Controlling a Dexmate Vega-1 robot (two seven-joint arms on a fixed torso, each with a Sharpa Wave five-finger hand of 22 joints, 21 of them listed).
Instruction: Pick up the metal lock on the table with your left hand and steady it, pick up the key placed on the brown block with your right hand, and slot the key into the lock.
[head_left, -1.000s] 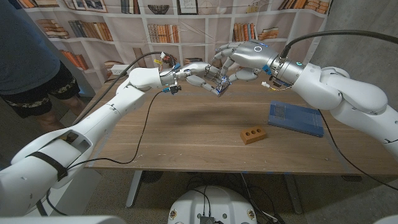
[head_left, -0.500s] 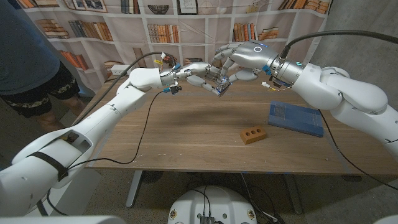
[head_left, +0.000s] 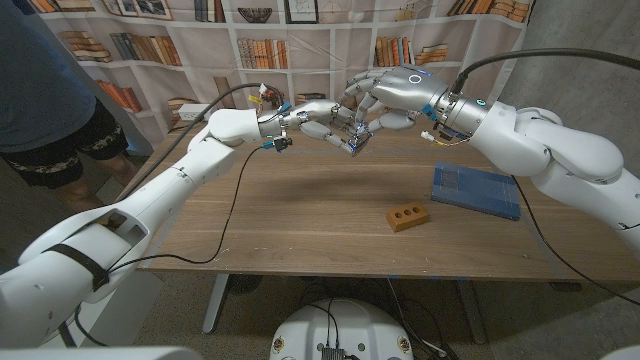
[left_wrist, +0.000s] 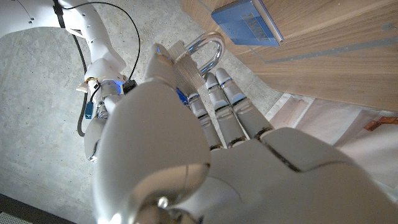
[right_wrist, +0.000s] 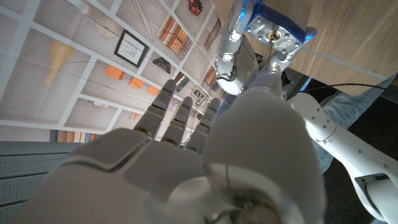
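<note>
Where my left hand (head_left: 318, 122) holds the lock (head_left: 357, 141) above the table (head_left: 300, 215), my right hand (head_left: 385, 98) pinches the key (right_wrist: 271, 48) at its keyhole, seen from the right wrist, shackle (left_wrist: 207, 50) visible from the left wrist.

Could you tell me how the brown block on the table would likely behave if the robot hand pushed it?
The brown block looks rigid and brick-like, so probably stiff. It lies low and flat on the table, so it should slide rather than tip or roll.
</note>
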